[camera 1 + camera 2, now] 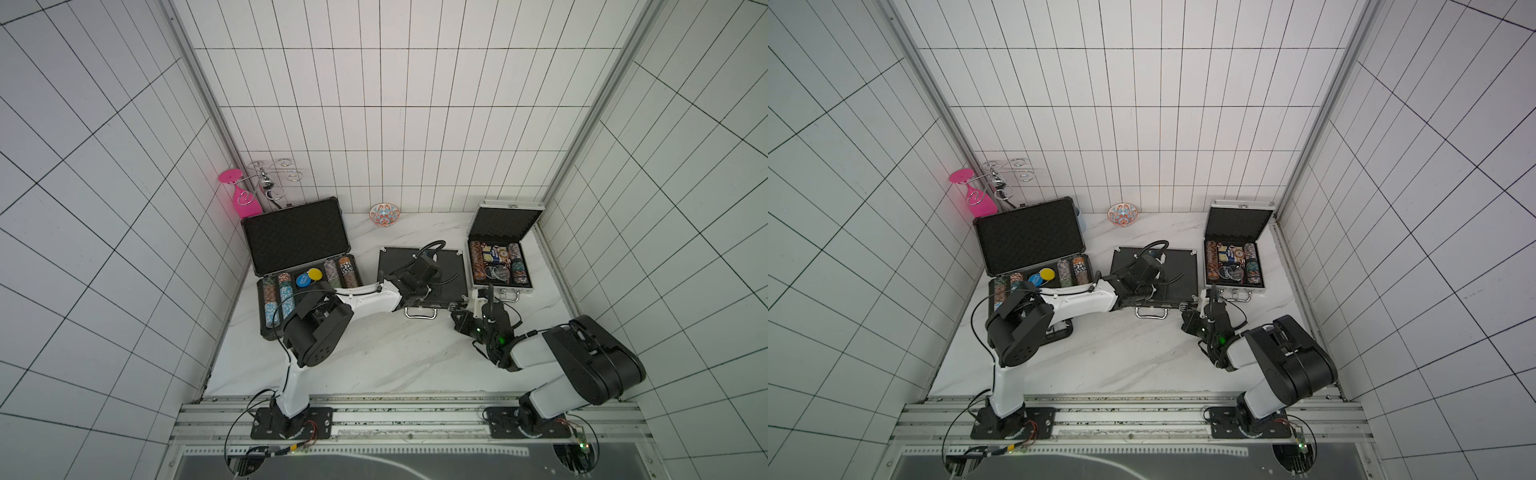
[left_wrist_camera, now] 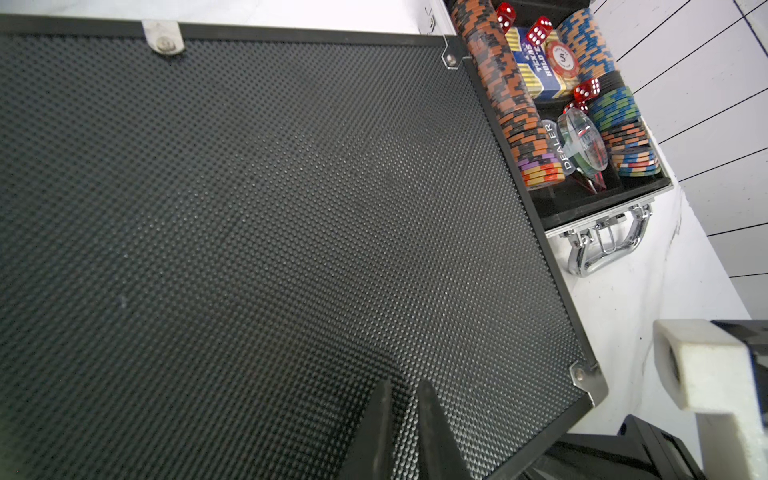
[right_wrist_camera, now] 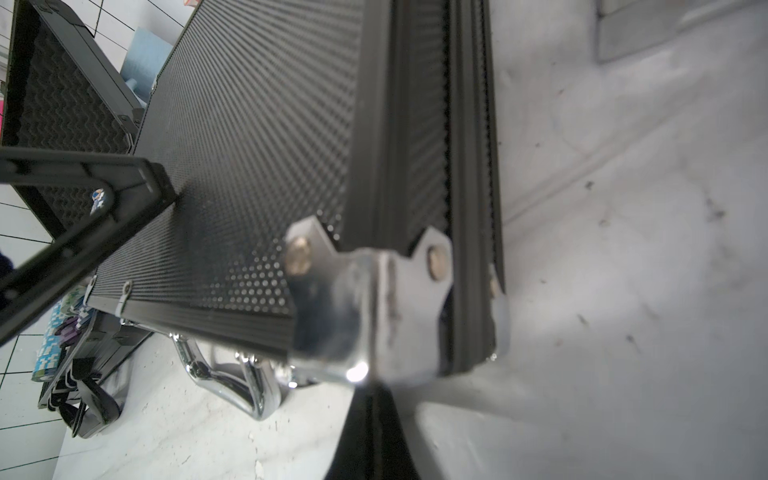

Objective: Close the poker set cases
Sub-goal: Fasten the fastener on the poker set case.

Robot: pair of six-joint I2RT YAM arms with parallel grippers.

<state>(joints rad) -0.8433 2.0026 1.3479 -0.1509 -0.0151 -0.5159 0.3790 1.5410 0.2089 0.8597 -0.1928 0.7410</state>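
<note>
The medium case [image 1: 453, 274] [image 1: 1181, 270] lies at table centre in both top views. Its lid is down flat and its chrome handle [image 1: 420, 313] faces 6 o'clock. The left arm covers much of the lid, and latch condition cannot be determined.

The large case [image 1: 297, 237] [image 1: 1030, 237] stands at 9 o'clock of it with the lid raised and chip rows exposed. The left arm hides part of its tray.

The small silver case [image 1: 505, 226] [image 1: 1237, 224] stands at 3 o'clock, also with the lid raised. Chips, cards and dice are visible inside.

The left gripper [image 2: 404, 384] is over the dimpled lid, toward its 5 o'clock corner. Its fingers are almost together with a thin gap between them, and nothing is gripped. Contact with the lid cannot be confirmed. In the top views the wrist conceals the fingers.

The right gripper [image 3: 372, 399] has its fingers pressed together with nothing between them. Its tip is just beside the medium case's chrome corner cap [image 3: 374, 311], which is out of focus. Only the finger ends enter the wrist view, so contact cannot be told.
</note>
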